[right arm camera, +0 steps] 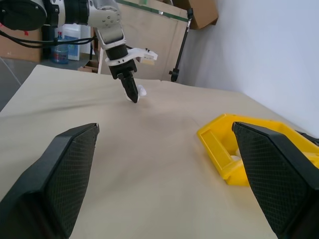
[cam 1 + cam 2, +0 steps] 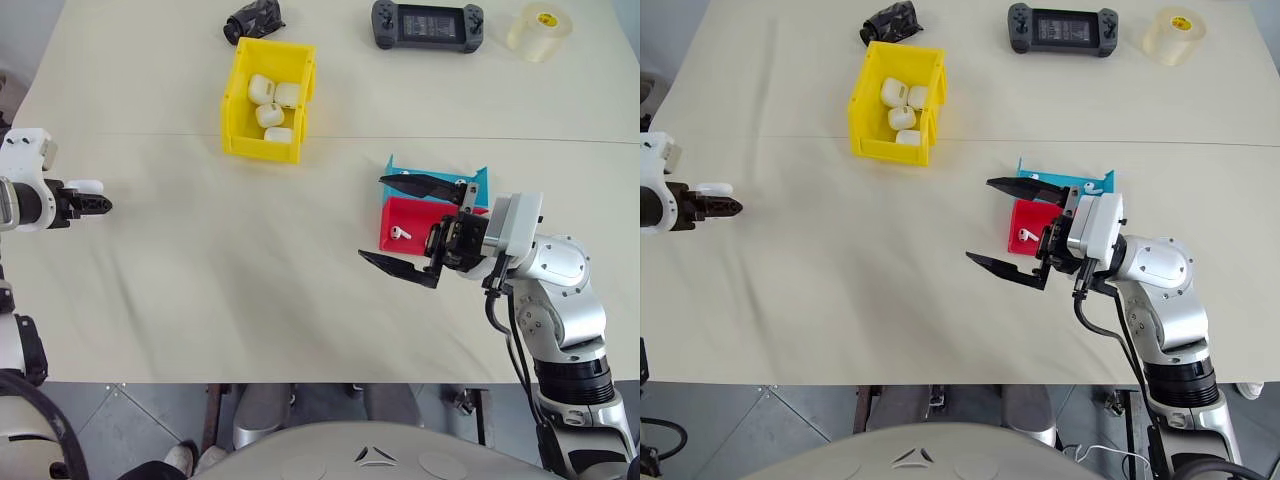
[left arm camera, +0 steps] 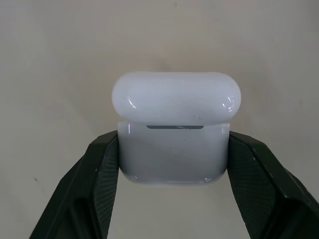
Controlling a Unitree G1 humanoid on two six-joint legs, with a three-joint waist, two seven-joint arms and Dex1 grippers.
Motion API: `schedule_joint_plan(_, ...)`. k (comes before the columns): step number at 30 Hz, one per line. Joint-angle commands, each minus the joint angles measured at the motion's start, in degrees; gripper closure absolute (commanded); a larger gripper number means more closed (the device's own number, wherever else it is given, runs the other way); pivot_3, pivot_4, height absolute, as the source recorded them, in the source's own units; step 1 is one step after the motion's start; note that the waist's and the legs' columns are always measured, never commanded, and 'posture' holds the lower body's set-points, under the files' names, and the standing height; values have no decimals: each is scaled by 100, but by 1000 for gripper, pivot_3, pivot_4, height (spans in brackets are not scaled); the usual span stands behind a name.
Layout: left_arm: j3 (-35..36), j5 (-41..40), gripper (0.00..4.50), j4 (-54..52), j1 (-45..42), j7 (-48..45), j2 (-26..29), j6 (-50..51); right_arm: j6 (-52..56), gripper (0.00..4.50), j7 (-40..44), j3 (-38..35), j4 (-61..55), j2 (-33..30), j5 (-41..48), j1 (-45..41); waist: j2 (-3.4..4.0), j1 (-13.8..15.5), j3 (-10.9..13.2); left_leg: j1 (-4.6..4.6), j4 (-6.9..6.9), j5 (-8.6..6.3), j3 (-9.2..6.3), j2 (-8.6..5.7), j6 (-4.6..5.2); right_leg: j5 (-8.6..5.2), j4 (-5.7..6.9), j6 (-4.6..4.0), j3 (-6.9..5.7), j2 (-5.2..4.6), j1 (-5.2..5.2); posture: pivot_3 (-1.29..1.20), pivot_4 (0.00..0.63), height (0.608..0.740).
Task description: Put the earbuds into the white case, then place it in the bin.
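1. Left gripper (image 3: 172, 164) is clamped on the small glossy white rounded case (image 3: 174, 132). Its black fingers (image 3: 94, 184) press both side walls of the case body, and the lid is cracked open a slit. It sits at the far left of the cream cloth-covered table (image 2: 250, 300).
2. Right gripper (image 2: 405, 230) is spread wide and holds nothing. It is at the right of the table, pointing left, just beside the red and blue trays.
3. One tiny white earbud (image 2: 399, 233) lies in the small red plastic tray (image 2: 405, 215). The small blue plastic tray (image 2: 478, 180) is touching it on the far side.
4. The bright yellow rectangular plastic bin (image 2: 236, 110) is far centre-left and holds four similar white cases (image 2: 270, 114).
5. Along the far edge are a crumpled black item (image 2: 252, 22), a dark handheld game console (image 2: 427, 24) and a roll of clear tape (image 2: 539, 30).
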Motion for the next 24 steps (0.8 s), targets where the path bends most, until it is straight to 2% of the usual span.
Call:
schedule_joint_plan(1,936,-554,1701,-1225,711,-361,-169,-843,-117,0,45,-150,-62,-78,1,57,-1,14,0,-3,1,0,-2,0,0,0,0,0,-1,-2,-1,0,150,740)
schedule_joint_plan(5,1666,-1146,1701,-2566,1803,-951,-521,-1681,-106,0,49,-289,-76,-198,31,139,-2,35,0,-11,10,-4,-7,-1,5,0,-6,-1,-5,-11,2,0,150,740)
schedule_joint_plan(7,1904,-1504,1701,-3449,2465,-1434,-935,-2498,-81,0,99,-466,-78,-340,79,231,-1,29,0,-10,10,-6,-6,-2,9,0,-15,-1,-6,-14,7,0,150,740)
schedule_joint_plan(10,1842,-1715,1701,-4349,3079,-1795,-1502,-3465,-60,0,142,-650,-71,-518,122,338,0,41,1,-8,8,-9,-7,-6,14,0,-36,0,-10,-23,17,0,150,740)
schedule_joint_plan(14,1694,-1791,1701,-4690,3243,-1646,-2409,-4416,-36,0,154,-806,-70,-649,126,395,0,41,0,-4,13,-8,-7,-5,13,0,-57,0,-15,-21,23,0,150,740)
schedule_joint_plan(17,1076,-1535,1701,-4927,3587,-2100,-2822,-5341,-5,0,128,-1049,-166,-812,137,563,0,27,0,1,13,-7,-4,-5,11,0,-54,0,-14,-18,25,0,150,740)
schedule_joint_plan(20,397,-1432,1701,-5197,3864,-2222,-3265,-5903,29,0,42,-1469,-347,-1025,161,943,6,34,-3,3,5,-12,0,-6,20,0,-46,0,-11,-19,27,0,150,740)
schedule_joint_plan(24,-335,-1204,1701,-5327,3982,-2388,-3592,-6579,206,0,-29,-2062,-581,-1288,254,1484,5,84,-2,-1,14,-14,-1,-7,24,1,-69,2,-12,-19,32,0,150,740)
